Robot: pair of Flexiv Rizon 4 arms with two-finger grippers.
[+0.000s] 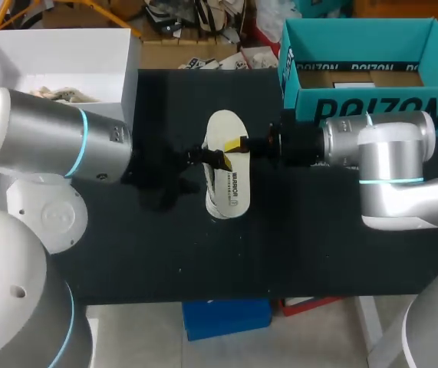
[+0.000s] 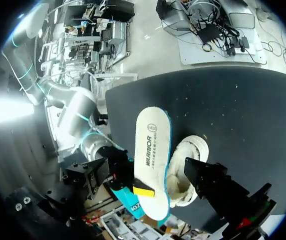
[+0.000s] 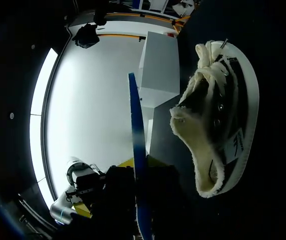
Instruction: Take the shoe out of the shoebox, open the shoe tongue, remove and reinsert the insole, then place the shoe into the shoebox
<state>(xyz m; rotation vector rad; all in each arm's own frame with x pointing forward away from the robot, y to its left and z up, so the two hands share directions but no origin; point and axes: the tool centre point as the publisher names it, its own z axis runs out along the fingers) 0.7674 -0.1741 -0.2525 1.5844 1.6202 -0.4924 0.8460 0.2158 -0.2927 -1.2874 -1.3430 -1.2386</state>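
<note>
A white insole (image 1: 228,165) with a blue underside hangs over mid-table, with my right gripper (image 1: 242,143) shut on its edge. The right wrist view has the insole (image 3: 136,130) edge-on between the yellow tips of that gripper (image 3: 138,167). A white fleece-lined shoe (image 3: 218,125) stands upright on the black table beside it. The insole hides most of the shoe in the head view. My left gripper (image 1: 212,159) stands open at the insole's left edge. In the left wrist view its dark fingers (image 2: 208,177) sit beside the insole (image 2: 152,160), over the shoe (image 2: 192,150).
An open white box (image 1: 130,69) holding crumpled paper stands at the table's back left. At the back right is an open teal box (image 1: 372,107), just behind my right arm (image 1: 387,153). The black table (image 1: 165,253) lies bare toward its front edge.
</note>
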